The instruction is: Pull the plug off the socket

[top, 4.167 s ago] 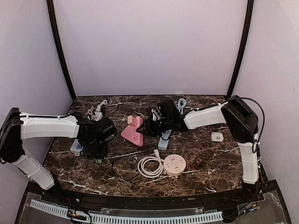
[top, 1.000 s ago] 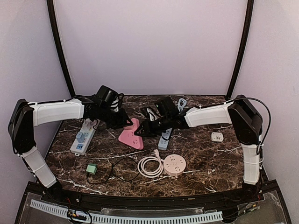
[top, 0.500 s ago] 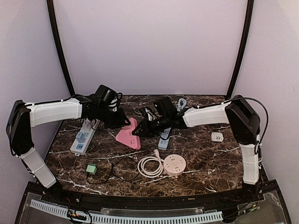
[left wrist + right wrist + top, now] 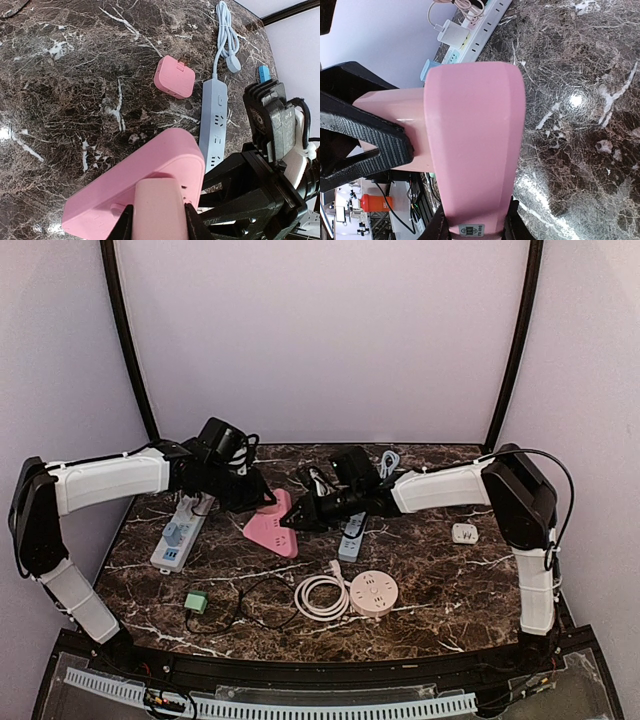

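A pink wedge-shaped socket (image 4: 270, 532) is held tilted near the middle of the marble table. My right gripper (image 4: 300, 517) is shut on its right side; in the right wrist view the socket (image 4: 475, 145) fills the space between the jaws of that gripper (image 4: 475, 227). A pale pink plug (image 4: 159, 210) sits in the socket's face (image 4: 120, 190). My left gripper (image 4: 159, 222) is shut on the plug from the left, and its black ribbed finger (image 4: 365, 132) shows pressed against the plug (image 4: 395, 117).
A white power strip (image 4: 180, 532) with chargers lies at the left, a blue-grey strip (image 4: 352, 533) just right of the socket. A green adapter (image 4: 195, 601), a coiled white cable (image 4: 320, 597) and a round socket (image 4: 373, 592) lie nearer. A pink cube adapter (image 4: 174, 77) lies behind.
The left arm left the green adapter at the front left and took hold of the plug. In the last second both grippers and the socket shifted slightly left; the plug stays seated.
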Robot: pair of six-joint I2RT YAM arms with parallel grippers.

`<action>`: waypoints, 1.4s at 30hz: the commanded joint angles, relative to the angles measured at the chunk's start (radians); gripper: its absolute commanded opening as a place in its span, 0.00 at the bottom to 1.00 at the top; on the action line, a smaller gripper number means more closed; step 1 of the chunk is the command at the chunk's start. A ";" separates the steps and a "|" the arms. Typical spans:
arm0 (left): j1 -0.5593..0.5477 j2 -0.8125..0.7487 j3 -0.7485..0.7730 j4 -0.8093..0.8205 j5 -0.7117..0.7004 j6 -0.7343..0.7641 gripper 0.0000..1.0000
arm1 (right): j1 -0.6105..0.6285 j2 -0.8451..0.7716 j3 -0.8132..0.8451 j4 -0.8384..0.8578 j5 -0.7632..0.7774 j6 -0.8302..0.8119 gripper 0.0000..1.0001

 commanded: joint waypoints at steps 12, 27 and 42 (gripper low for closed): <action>-0.092 -0.053 0.110 -0.215 -0.078 0.043 0.00 | -0.048 0.017 0.025 -0.043 0.145 0.015 0.00; -0.019 -0.005 0.210 -0.296 0.078 0.067 0.00 | -0.049 0.009 0.045 -0.111 0.215 -0.024 0.00; -0.012 -0.088 0.110 -0.247 0.039 0.040 0.00 | -0.070 0.141 0.176 -0.050 0.036 0.038 0.00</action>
